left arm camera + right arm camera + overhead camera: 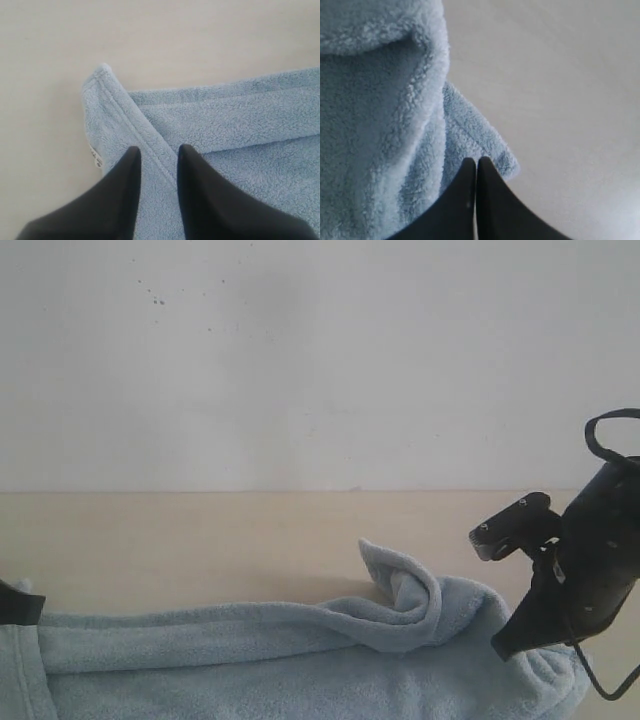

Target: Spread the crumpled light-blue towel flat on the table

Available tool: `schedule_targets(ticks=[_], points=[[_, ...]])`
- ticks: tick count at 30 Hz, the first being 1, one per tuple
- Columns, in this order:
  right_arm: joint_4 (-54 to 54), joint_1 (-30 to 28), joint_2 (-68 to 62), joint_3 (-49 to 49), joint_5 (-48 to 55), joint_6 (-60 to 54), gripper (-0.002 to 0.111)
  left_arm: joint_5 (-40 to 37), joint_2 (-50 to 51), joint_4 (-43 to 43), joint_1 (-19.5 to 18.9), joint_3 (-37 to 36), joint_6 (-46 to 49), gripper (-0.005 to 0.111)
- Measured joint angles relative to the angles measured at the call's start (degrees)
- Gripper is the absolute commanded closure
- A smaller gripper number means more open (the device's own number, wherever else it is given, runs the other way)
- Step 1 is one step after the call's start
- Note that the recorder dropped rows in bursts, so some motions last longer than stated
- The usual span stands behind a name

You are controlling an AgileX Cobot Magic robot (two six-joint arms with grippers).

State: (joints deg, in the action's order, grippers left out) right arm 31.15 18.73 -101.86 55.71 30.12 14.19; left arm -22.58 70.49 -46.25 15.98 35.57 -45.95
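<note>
**Towel bunched along the near table, both grippers at its ends**

Beige table [200, 540], matte, meets a white wall [300, 360]; a few dark specks high on the wall.

Towel [300, 660]: pale blue, fluffy, lying across the near part of the table almost from side to side. Not flat. A long rolled ridge runs along its far edge. Right of centre the cloth rises into a peaked fold [405, 585] that curls over itself.

Left gripper [157, 152]: only a dark sliver of it shows at the left edge of the exterior view, at towel level. Wrist view shows more. The two black fingers [125, 180] stand a narrow gap apart over a turned-over corner of the towel. The hem [120, 112] runs diagonally and passes through that gap. Cannot tell whether any cloth is caught. A small white label [94, 158] sticks out at the towel's edge, just beside one finger.

Right gripper [476, 161]: jaws closed, tips meeting with only a hairline between them. They sit right at a small corner of towel that juts onto bare table. Cannot tell whether cloth is nipped between them. From the exterior view, the black right arm [590, 560] slants down to the towel's right end, with a looped cable [605, 430] above it.
</note>
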Motion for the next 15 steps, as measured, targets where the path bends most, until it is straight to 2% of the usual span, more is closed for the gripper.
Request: schedule_targets(ticks=[15], points=[[0.11,0.0,-6.25,0.0,-1.08,0.0,0.108,0.0,0.0,0.24,0.0,0.0,0.0,0.082]])
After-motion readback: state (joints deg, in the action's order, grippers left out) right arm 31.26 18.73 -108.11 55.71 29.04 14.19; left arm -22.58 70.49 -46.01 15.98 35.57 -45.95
